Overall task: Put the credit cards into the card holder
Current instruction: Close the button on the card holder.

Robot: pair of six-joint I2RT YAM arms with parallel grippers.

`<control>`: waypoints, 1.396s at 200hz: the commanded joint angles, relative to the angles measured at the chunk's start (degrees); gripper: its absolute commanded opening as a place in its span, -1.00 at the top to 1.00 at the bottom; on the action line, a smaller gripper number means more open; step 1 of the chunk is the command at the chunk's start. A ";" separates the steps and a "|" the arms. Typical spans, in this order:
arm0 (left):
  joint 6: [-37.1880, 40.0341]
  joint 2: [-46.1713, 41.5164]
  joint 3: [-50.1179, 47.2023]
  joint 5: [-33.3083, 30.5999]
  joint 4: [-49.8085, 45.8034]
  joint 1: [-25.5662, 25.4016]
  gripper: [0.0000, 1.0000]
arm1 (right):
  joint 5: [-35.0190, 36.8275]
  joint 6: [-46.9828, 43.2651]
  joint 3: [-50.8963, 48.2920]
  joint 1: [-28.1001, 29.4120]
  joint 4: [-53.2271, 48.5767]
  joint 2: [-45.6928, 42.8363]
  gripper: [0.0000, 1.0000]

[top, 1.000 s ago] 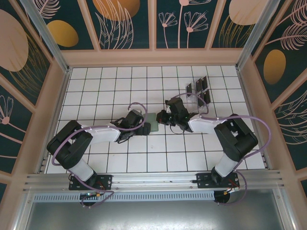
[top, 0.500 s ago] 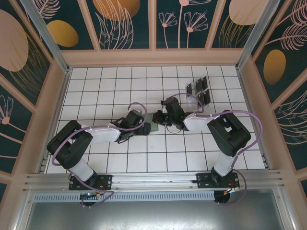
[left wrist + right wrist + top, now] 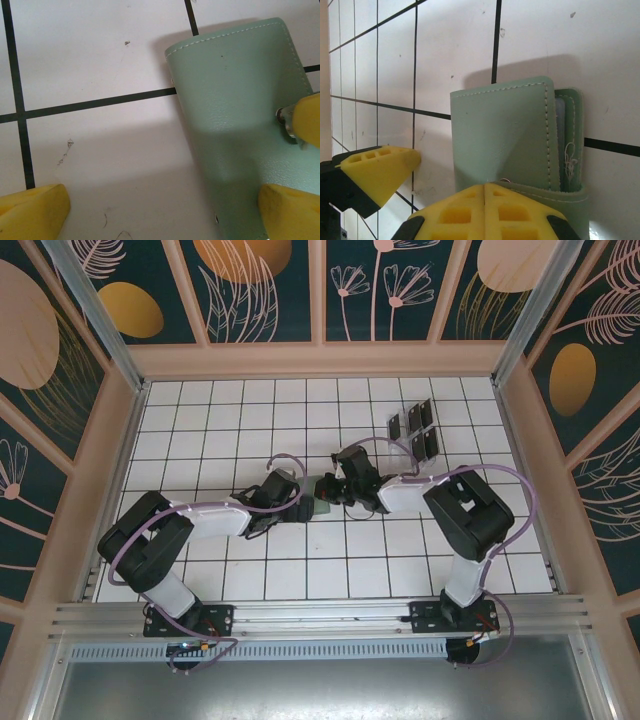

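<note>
Listing by view.

Top external: card holder [image 3: 318,496], sage green, flat near the middle of the surface [image 3: 200,420], lying between the left tool [image 3: 300,503] and the right tool [image 3: 333,488]. This looks like the right tool moving to work the holder's folded end, with the left tool open. Credit cards [image 3: 415,430], black, upright in a clear rack [image 3: 400,447] toward the far right corner, well apart from the holder; none loaded that can be seen. The surface is white tile with a dark grid. Around it stand a pale wooden frame [image 3: 320,360] and teal panels [image 3: 250,290] with orange and pink plant motifs. A metal rail [image 3: 320,615] runs along the near edge.

Left wrist: left tool with fingers [image 3: 30,212] wide apart, one over bare tile, the other over the holder's end, gripping nothing. A yellow tip of the right tool touches the holder's edge.

Right wrist: right tool with fingers together, tips set against the holder's folded end, seemingly moving to work it. Whether any cover is pinched cannot be told. An inner pocket edge shows beside the cover.
</note>
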 commanded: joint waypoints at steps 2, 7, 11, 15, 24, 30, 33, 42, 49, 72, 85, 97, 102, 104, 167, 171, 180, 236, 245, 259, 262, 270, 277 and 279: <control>0.29 2.91 -0.55 0.91 -0.47 0.26 -0.95 | -0.72 0.62 1.68 0.38 1.59 1.85 1.00; 0.30 2.88 -0.57 0.91 -0.39 0.28 -0.95 | -0.73 0.65 1.68 0.35 1.63 2.05 1.00; 0.28 2.88 -0.64 0.95 -0.38 0.27 -0.95 | -0.73 0.65 1.68 0.39 1.62 2.23 1.00; 0.28 2.88 -0.63 0.99 -0.38 0.33 -0.95 | -0.65 0.70 1.71 0.40 1.59 2.39 1.00; 0.17 2.80 -0.66 1.00 -0.38 0.31 -0.95 | -0.47 0.78 1.55 0.38 1.59 2.65 1.00; 0.22 2.71 -0.74 1.02 -0.30 0.32 -0.94 | -0.38 0.98 1.47 0.31 1.71 2.72 1.00; 0.24 2.66 -0.74 1.04 -0.30 0.35 -0.94 | -0.33 1.00 1.47 0.31 1.83 2.80 1.00; 0.21 2.53 -0.91 1.09 -0.21 0.26 -0.94 | -0.20 1.17 1.37 0.13 1.86 2.99 1.00; 0.20 2.44 -0.98 1.09 -0.16 0.31 -0.94 | -0.33 1.26 1.27 0.03 2.01 2.99 1.00; 0.22 2.14 -1.27 1.18 -0.03 0.27 -0.94 | -0.87 1.53 1.03 -0.22 2.47 2.13 1.00; 0.22 1.91 -1.51 1.26 0.10 0.30 -0.95 | -0.82 1.68 0.55 -0.32 2.57 0.67 1.00; 0.31 1.69 -1.74 1.28 0.14 0.26 -0.94 | -0.60 1.78 0.02 -0.32 2.56 -0.96 1.00; 0.31 1.61 -1.79 1.26 0.21 0.30 -0.94 | -0.51 1.86 -0.18 -0.40 2.51 -1.60 1.00; 0.31 1.59 -1.82 1.26 0.23 0.31 -0.94 | -0.48 1.88 -0.31 -0.39 2.51 -1.84 1.00; 0.54 1.56 -2.33 1.53 0.67 0.30 -0.93 | -0.19 1.71 0.44 -0.61 2.63 -2.11 1.00; 0.57 1.56 -2.37 1.56 0.67 0.32 -0.93 | -0.28 1.87 0.57 -0.62 2.76 -1.81 1.00; 0.54 1.45 -2.34 1.48 0.67 0.27 -0.93 | -0.45 1.93 0.69 -0.59 3.02 -1.16 1.00; 0.81 1.55 -2.30 1.87 0.83 0.34 -0.93 | -2.43 3.16 1.57 -0.61 7.40 2.67 1.00; 0.79 1.65 -2.29 2.07 0.92 0.28 -0.93 | -2.96 3.27 2.04 -0.62 7.74 3.56 1.00; 0.84 1.65 -2.30 2.23 1.02 0.30 -0.92 | -3.12 3.05 2.85 -0.57 7.43 5.15 1.00; 0.87 1.65 -2.28 2.23 1.02 0.26 -0.93 | -3.11 2.99 2.91 -0.58 7.40 5.43 1.00; 0.74 1.45 -2.36 2.32 1.06 0.28 -0.92 | -2.96 2.94 2.92 -0.64 7.36 5.99 1.00; 0.58 0.98 -2.45 2.42 1.19 0.27 -0.93 | -2.64 2.86 2.94 -0.71 7.06 6.44 1.00; 0.50 0.78 -2.42 2.41 1.20 0.28 -0.92 | -2.55 2.83 2.82 -0.67 6.92 6.50 1.00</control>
